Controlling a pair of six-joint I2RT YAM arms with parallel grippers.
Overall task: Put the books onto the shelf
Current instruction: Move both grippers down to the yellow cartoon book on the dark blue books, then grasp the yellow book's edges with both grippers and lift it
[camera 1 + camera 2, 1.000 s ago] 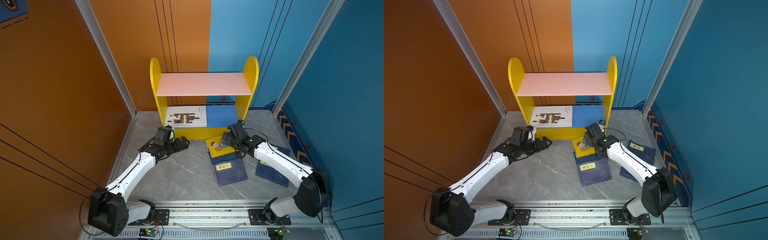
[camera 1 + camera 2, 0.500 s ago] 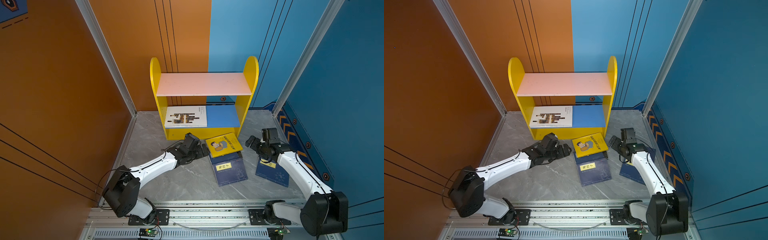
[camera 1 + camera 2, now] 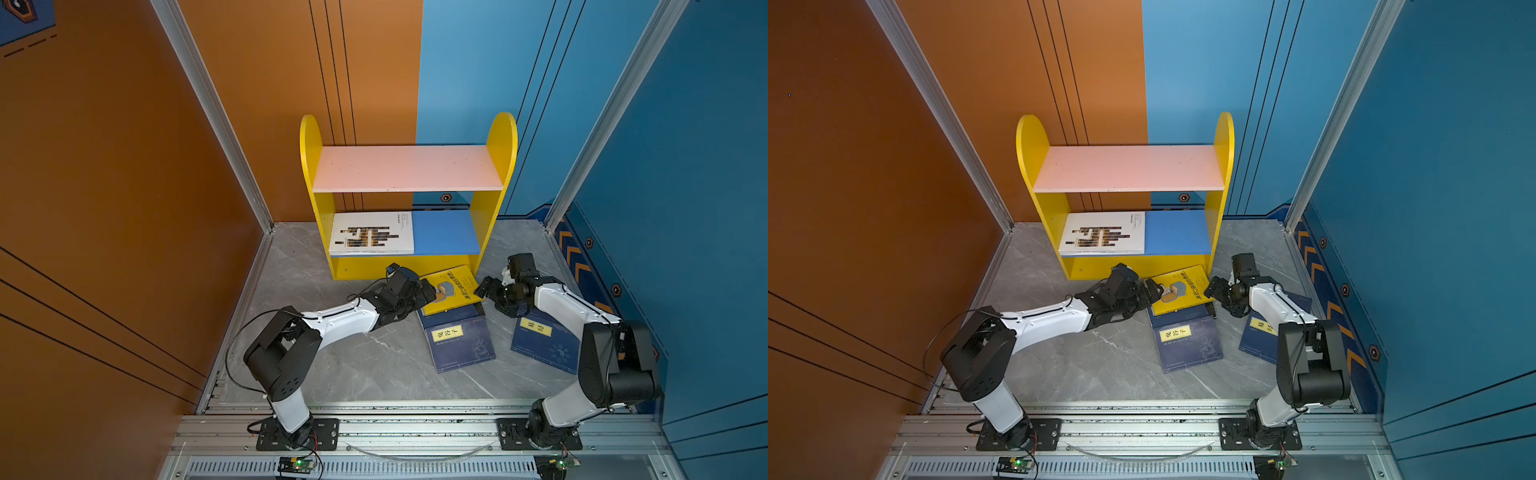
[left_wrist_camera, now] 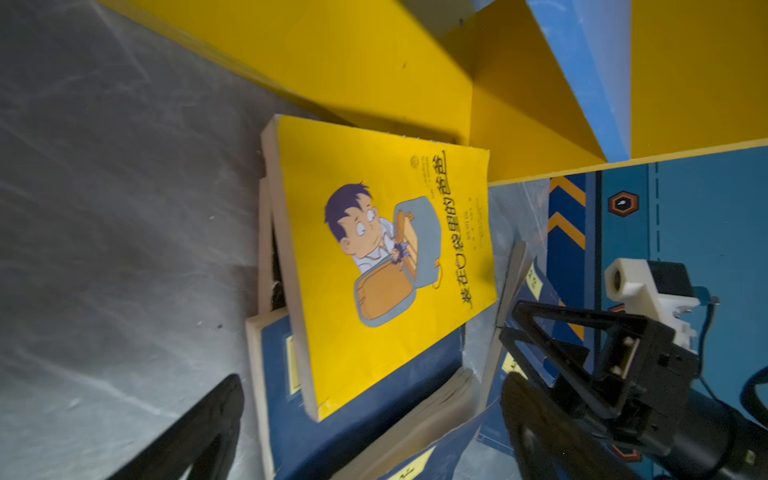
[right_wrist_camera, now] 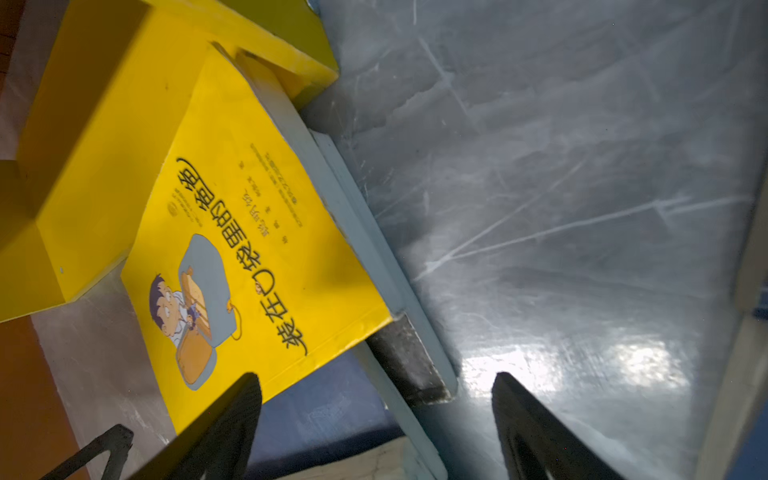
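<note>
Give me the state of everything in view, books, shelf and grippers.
shelf: upright.
white book: flat on the shelf's blue board.
middle navy book: tilted, its back end on another navy book.
yellow book: face up, ungripped, partly over that other navy book.
right navy book: flat on the floor.
left gripper: open, by the yellow book.
right gripper: open, by the yellow book.

We see a grey marble-look tabletop (image 3: 353, 365). At ten o'clock stands an orange wall panel (image 3: 124, 166), at two o'clock a blue wall panel (image 3: 685, 166). Along six o'clock runs an aluminium rail (image 3: 415, 428), a green-lit circuit board (image 3: 296, 462) beside it.
</note>
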